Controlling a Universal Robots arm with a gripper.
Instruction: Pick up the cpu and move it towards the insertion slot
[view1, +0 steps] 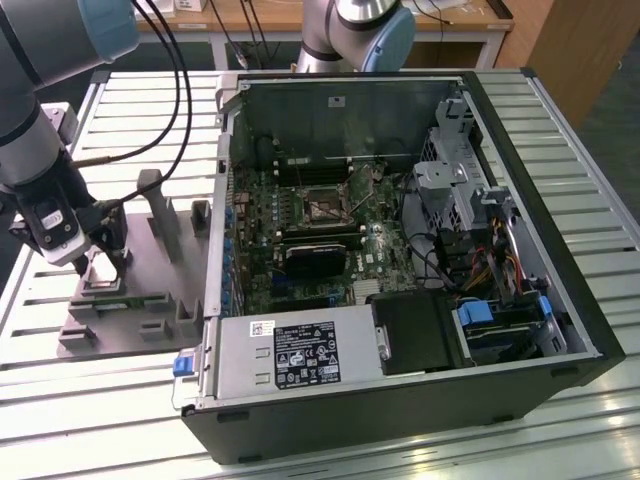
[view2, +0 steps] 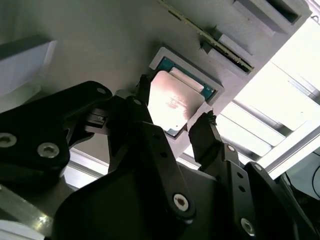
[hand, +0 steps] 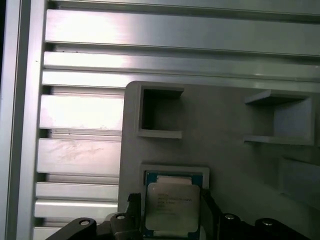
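The cpu (view2: 176, 102) (hand: 172, 206), a flat square chip with a shiny silver top, lies in a square recess of the grey plastic tray (view1: 150, 300) at the exterior view's left. My gripper (view1: 100, 262) (view2: 174, 106) (hand: 171, 202) hangs straight over it. Its two black fingers (view2: 202, 131) stand open on either side of the chip, which sits level in its recess. The insertion slot (view1: 322, 203), a silvery frame with a dark centre, sits on the motherboard inside the open computer case, well off toward the exterior view's right of the gripper.
The open black computer case (view1: 560, 300) fills the middle. A grey power supply box (view1: 290, 355) lies along its near side, drive bays and cables (view1: 480, 240) at the exterior view's right. Upright tray posts (view1: 160, 210) stand between gripper and case. A second arm (view1: 360, 30) stands behind.
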